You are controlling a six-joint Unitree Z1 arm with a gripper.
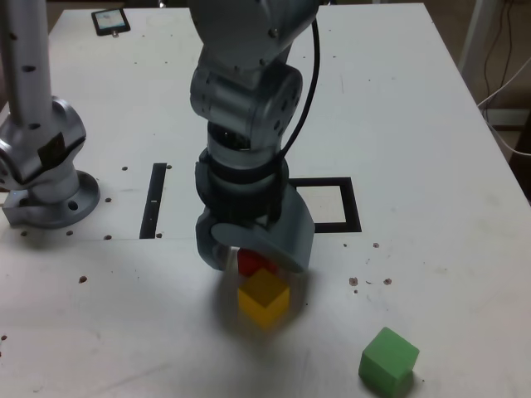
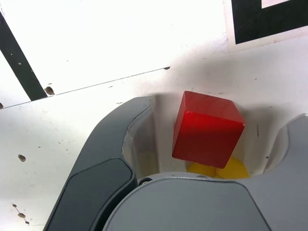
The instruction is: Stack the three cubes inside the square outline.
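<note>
Red cube (image 2: 208,129) sits between the gripper's (image 2: 211,144) parted fingers (image 2: 103,159), near yellow cube (image 1: 264,297); centre before closing.

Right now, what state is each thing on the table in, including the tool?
tool: jaws apart around the red cube, contact unclear
red cube: between the jaws, outside the outline
yellow cube: on the table, right beside the red cube, unstacked
green cube: alone on the table, untouched
square outline: nothing visible inside, partly hidden by the arm
</note>
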